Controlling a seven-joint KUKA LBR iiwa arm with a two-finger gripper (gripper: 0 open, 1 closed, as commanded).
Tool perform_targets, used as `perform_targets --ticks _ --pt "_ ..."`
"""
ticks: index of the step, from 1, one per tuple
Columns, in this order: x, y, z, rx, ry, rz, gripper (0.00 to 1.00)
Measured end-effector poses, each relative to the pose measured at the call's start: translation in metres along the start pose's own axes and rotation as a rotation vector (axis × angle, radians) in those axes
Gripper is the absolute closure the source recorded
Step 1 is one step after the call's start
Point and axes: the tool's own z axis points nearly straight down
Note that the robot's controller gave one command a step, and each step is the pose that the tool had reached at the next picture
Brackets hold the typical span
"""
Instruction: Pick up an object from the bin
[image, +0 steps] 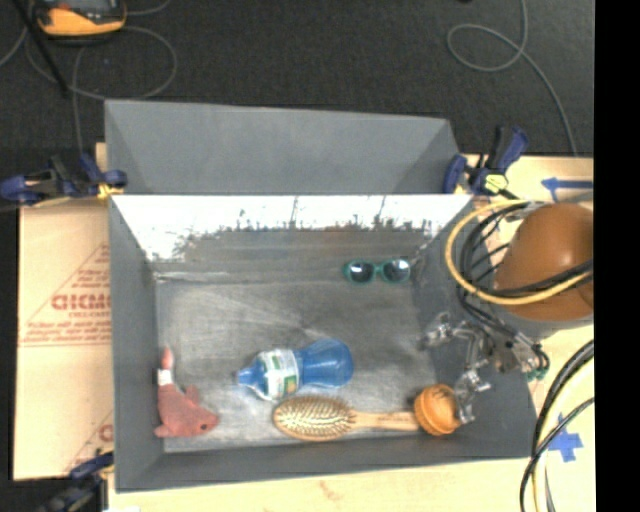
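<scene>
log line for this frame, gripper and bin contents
gripper: front-right corner of bin | nearest: orange ball at hairbrush handle end | also: blue bottle, pink toy, teal sunglasses

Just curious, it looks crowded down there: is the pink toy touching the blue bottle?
Apart. The camera view shows bare bin floor between the pink toy and the blue bottle.

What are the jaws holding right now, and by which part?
Nothing is held. The gripper, jaws open with nothing between them, hangs at the right side of the grey metal bin, beside the orange ball-shaped end of the wooden oval hairbrush.
</scene>
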Motion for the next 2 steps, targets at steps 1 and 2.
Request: perform_targets --ticks 1,2 --pt "0.013 0.036 0.015 -0.004 0.002 0.015 0.0" --pt "0.006 0.023 0.039 -0.031 -0.004 -0.466 1.0"
